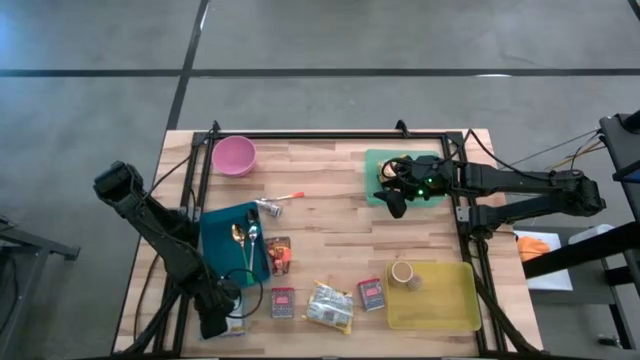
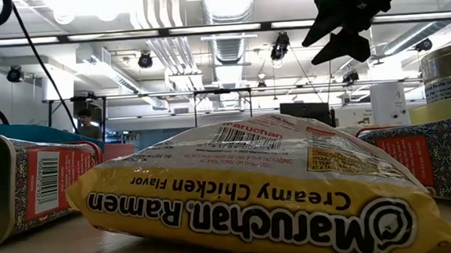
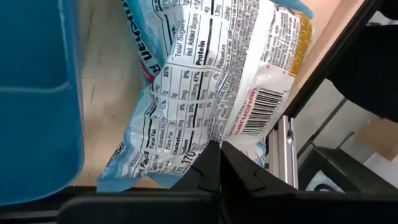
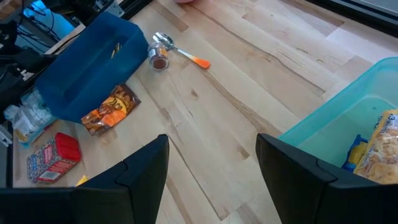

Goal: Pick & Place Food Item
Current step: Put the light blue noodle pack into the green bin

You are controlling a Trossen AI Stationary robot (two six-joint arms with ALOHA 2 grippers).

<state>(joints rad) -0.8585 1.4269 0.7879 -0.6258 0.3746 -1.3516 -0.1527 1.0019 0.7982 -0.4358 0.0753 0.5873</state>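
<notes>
A light blue and white snack bag (image 3: 205, 93) with a nutrition label lies on the wood at the table's near left corner, beside the blue tray (image 3: 37, 93). My left gripper (image 3: 219, 152) is shut at the bag's near edge; in the high view it (image 1: 215, 322) stands by the bag (image 1: 237, 323). My right gripper (image 4: 211, 180) hangs open and empty over the near edge of the green tray (image 1: 405, 178) at the far right; it also shows in the high view (image 1: 395, 197) and the low view (image 2: 338, 37). My left gripper has its two fingers closed together on the bag's near edge (image 3: 199, 146), coming steeply from above. The fingertips themselves cover the place of contact, so how many layers they have cannot be seen. The bag lies flat on the table, crinkled.
The blue tray (image 1: 235, 240) holds two spoons. A pink bowl (image 1: 235, 155), an orange-handled scoop (image 1: 280, 205), a brown snack pack (image 1: 279, 255), two red tins (image 1: 283, 302), a ramen pack (image 1: 330, 307) and a yellow tray (image 1: 450, 305) with a can (image 1: 403, 273) are spread about. A metal frame rail (image 3: 283, 149) runs beside the bag.
</notes>
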